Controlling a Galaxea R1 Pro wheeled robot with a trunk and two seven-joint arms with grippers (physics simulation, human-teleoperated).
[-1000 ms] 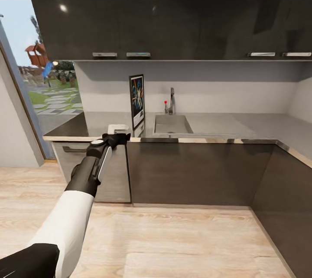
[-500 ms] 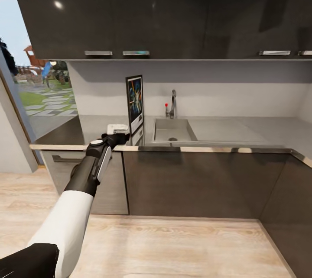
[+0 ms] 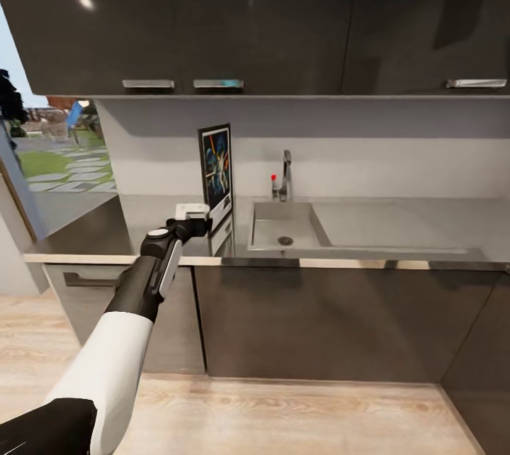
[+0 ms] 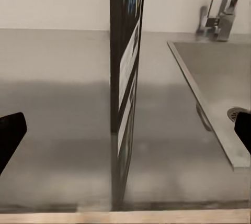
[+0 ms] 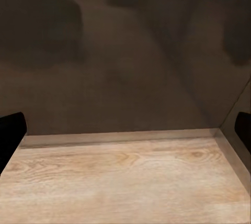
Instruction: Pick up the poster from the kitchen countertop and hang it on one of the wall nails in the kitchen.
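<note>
one tall black-framed film poster [image 3: 216, 166] stands upright on the glossy grey countertop [image 3: 142, 217], long axis vertical, printed face angled toward the one steel sink [image 3: 283, 228]. the left gripper [image 3: 193, 212] spreads wide before its edge; right gripper [image 5: 125, 130] likewise spread.

The left arm [image 3: 106, 363] has a glossy white tubular forearm, a black sleeve at the elbow, and a black wrist section with a pale grey side panel and round grey cap. A white block [image 3: 193, 211] tops its black end.
</note>
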